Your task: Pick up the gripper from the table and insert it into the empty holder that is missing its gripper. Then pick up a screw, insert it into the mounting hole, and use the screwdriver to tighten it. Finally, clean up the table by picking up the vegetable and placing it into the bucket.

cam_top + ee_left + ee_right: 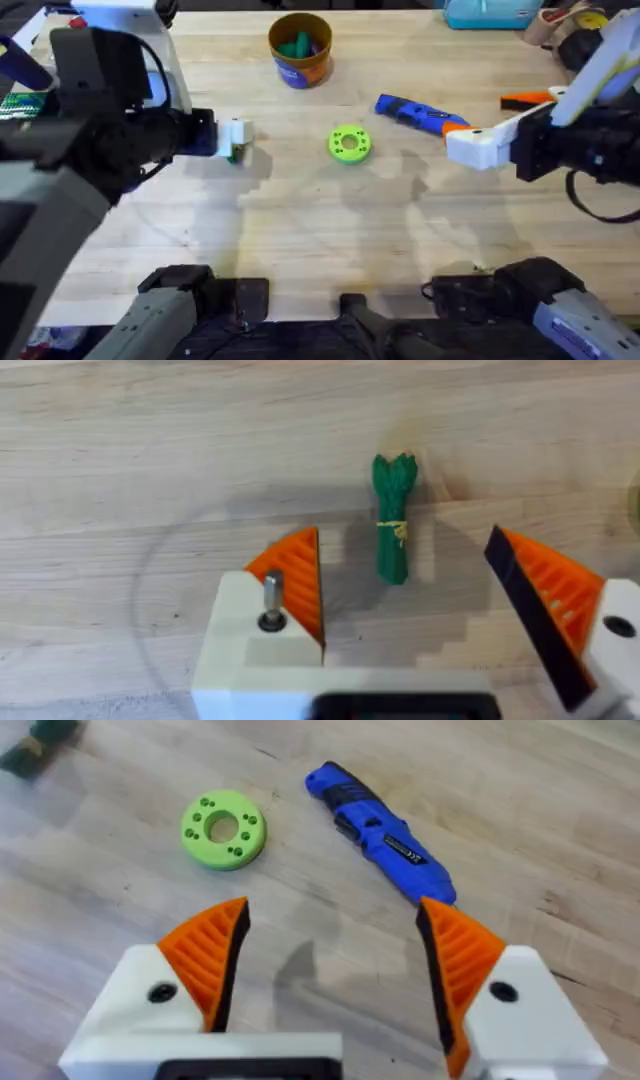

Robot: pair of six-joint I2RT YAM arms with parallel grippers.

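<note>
Lighting: I read it as bright and even across the pale wooden tabletop (320, 250), no hard glare. Shadows: soft grey patches below and beside the green disc (349, 144) overhead; a faint one beside the vegetable (393, 530) in the left wrist view. Blur: the left arm (70, 140) looms dark and smeared left of the disc. In the right wrist view the screwdriver (382, 832) is fairly sharp; a green object at the corner beyond the disc is out of focus.
</note>
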